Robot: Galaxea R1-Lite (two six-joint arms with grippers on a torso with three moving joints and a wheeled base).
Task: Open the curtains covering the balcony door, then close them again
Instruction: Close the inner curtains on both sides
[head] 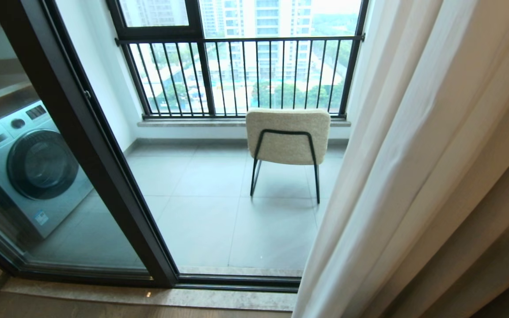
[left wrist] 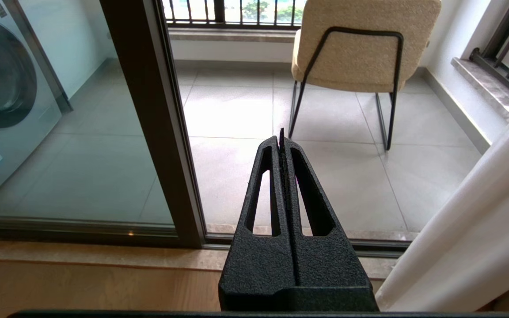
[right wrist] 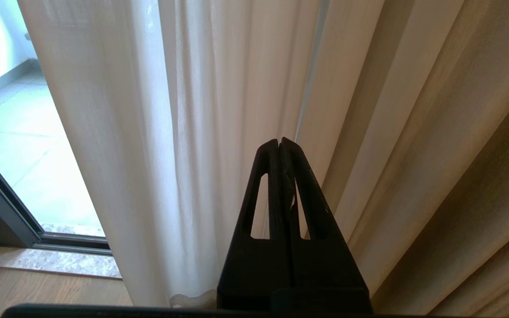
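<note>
Both grippers are seen with fingers pressed fully together and nothing held between them. Left gripper [left wrist: 281, 140] is pointed at the grey tiled balcony floor [left wrist: 237, 110] through the doorway, apart from any fabric. Right gripper [right wrist: 279, 142] is aimed at the fold where the sheer white see-through curtain panel [right wrist: 148, 132] meets the thicker opaque tan drape [right wrist: 435, 145]; contact with either cannot be confirmed. Neither arm is visible in the head view.

The sheer curtain [head: 391, 176] is noted gathered at the right side of the opening, with the tan drape [head: 502, 221] behind it on the far right. The black-framed glass balcony door [head: 82, 145] is left uncovered; a silver front-loading washing machine [head: 29, 168] is seen through its glass, and a cream upholstered chair on a black metal frame [head: 287, 137] stands on the balcony before the black barred railing [head: 237, 75]. No second sheer panel is seen.

Judged state: curtains drawn open, closing step not yet done.

Risks noted:
- With the fingers shut, no fabric can be taken; parting is required first.
- The tan drape lies just beside the sheer panel, so a pinch at the fold could catch the wrong cloth, or both.
- Thin fabric may slip from a shallow pinch under pull.
</note>
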